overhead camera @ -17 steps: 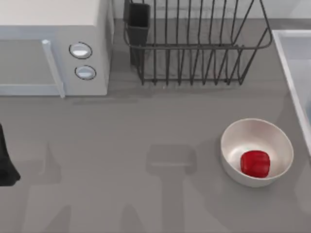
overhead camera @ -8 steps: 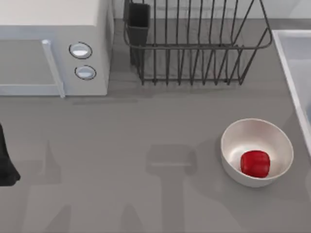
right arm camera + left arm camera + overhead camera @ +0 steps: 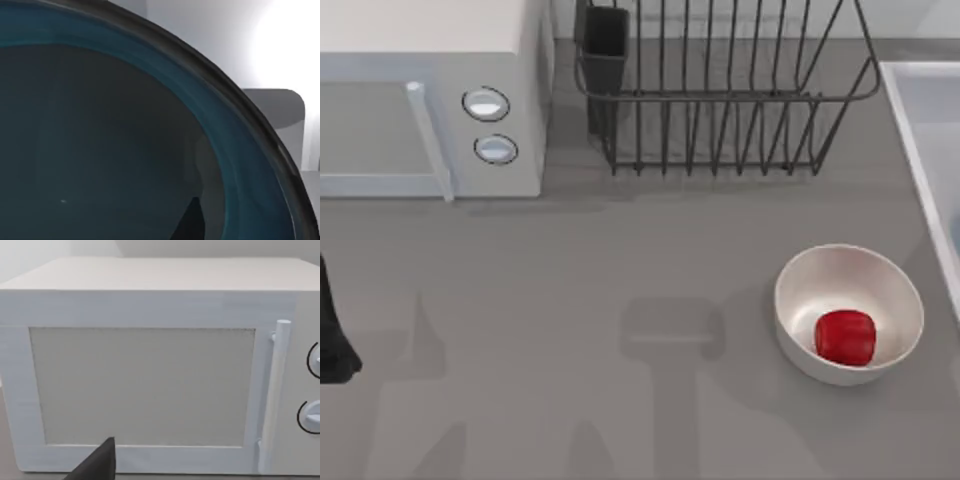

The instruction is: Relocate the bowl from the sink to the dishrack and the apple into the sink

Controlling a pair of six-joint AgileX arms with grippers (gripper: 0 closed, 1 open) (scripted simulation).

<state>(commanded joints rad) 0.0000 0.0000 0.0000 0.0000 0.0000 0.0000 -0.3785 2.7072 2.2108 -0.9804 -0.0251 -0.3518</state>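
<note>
Apple (image 3: 845,336) in white bowl (image 3: 820,282), orientation unclear.

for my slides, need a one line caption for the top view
Apple sits in a white bowl near the empty dishrack.

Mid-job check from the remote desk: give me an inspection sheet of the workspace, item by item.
Surface: plain grey tabletop.
Job's things: small glossy red apple lies in the plain white bowl; dark grey wire dishrack holds no dish; pale grey-white sink at the right edge; teal-blue bowl close under the right wrist camera.
Clutter: white microwave, door shut.
Grippers: left arm at the table's left edge, a dark fingertip facing the microwave.
Cables: nothing seen.
Surroundings: pale wall behind.
</note>
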